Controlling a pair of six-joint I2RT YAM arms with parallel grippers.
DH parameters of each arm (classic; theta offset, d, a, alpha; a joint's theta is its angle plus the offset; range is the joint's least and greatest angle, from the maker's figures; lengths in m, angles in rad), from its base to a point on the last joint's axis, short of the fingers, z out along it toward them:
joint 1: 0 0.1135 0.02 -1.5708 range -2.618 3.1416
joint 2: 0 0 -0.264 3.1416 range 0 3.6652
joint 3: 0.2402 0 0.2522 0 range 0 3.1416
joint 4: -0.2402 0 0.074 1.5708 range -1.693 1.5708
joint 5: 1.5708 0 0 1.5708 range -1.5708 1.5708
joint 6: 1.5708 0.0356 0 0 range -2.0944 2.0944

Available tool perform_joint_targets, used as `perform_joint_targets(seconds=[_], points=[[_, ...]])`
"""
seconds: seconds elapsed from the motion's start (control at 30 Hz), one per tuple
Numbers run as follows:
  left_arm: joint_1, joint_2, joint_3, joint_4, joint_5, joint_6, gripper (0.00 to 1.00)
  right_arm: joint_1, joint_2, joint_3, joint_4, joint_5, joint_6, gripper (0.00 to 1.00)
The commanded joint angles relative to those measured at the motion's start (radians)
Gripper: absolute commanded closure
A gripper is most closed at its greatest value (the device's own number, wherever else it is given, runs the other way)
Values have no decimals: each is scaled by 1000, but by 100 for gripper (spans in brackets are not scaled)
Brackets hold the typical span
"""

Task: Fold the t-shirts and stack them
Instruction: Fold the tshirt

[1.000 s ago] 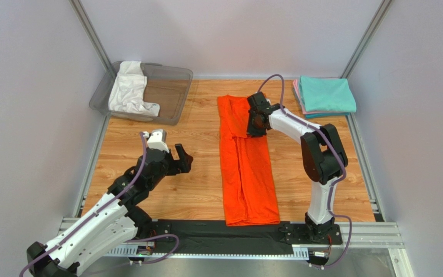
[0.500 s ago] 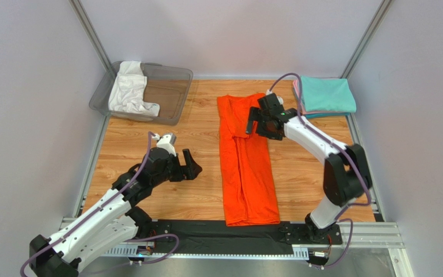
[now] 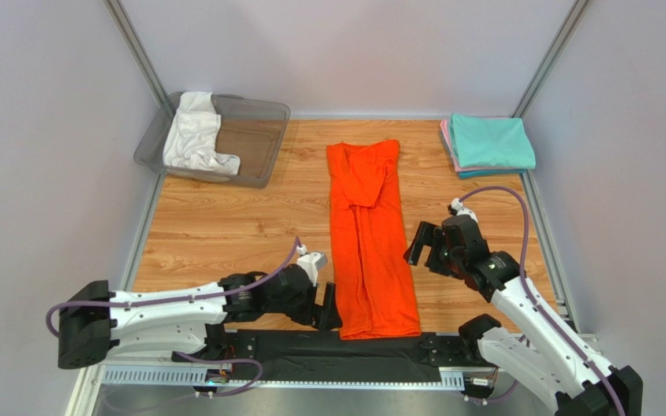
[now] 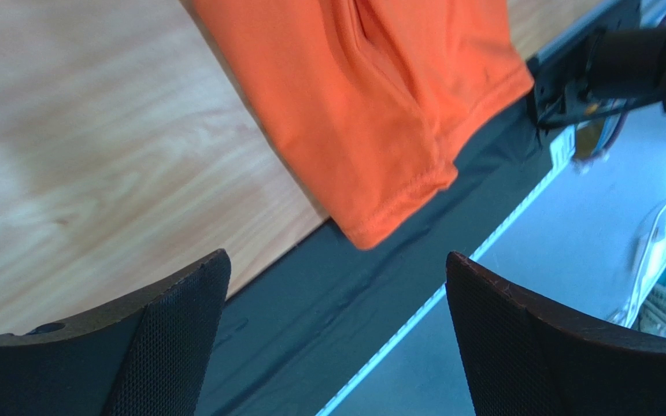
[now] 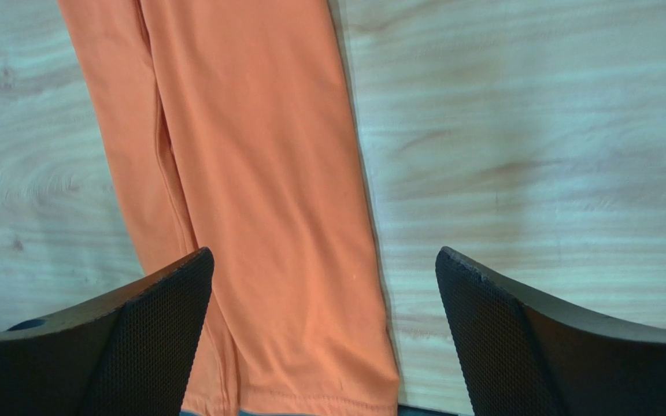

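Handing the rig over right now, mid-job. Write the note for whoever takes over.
The left gripper: jaws open, empty, at the near left corner of the orange t-shirt.
The right gripper: jaws open, empty, by that shirt's right edge.
It lies flat on the table, folded into a long narrow strip.
The teal t-shirt sits folded on the pink one, far right; the white t-shirt lies crumpled in the bin, far left.
Done: lengthwise folds. Left: fold orange crosswise, stack it; then the white one.
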Motion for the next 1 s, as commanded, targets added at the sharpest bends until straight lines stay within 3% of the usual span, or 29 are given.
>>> perform_joint_targets(seconds=[0.0, 0.17, 0.37, 0.53, 0.8, 0.97], points=[[-76, 80, 3, 94, -40, -80, 5, -4, -65, -38, -46, -108, 42, 0], [-157, 229, 20, 173, -66, -117, 22, -2, -125, -78, -71, -143, 60, 0], [-179, 338, 43, 227, -66, -140, 30, -1, -147, -106, -89, -186, 68, 0], [-182, 367, 72, 219, -49, -125, 49, -1, -170, -123, -154, -177, 94, 0], [-200, 396, 101, 136, -74, -131, 57, 1, -202, -135, -206, -194, 137, 3], [-200, 435, 130, 124, -67, -122, 76, 33, -217, -164, -227, -228, 186, 9]])
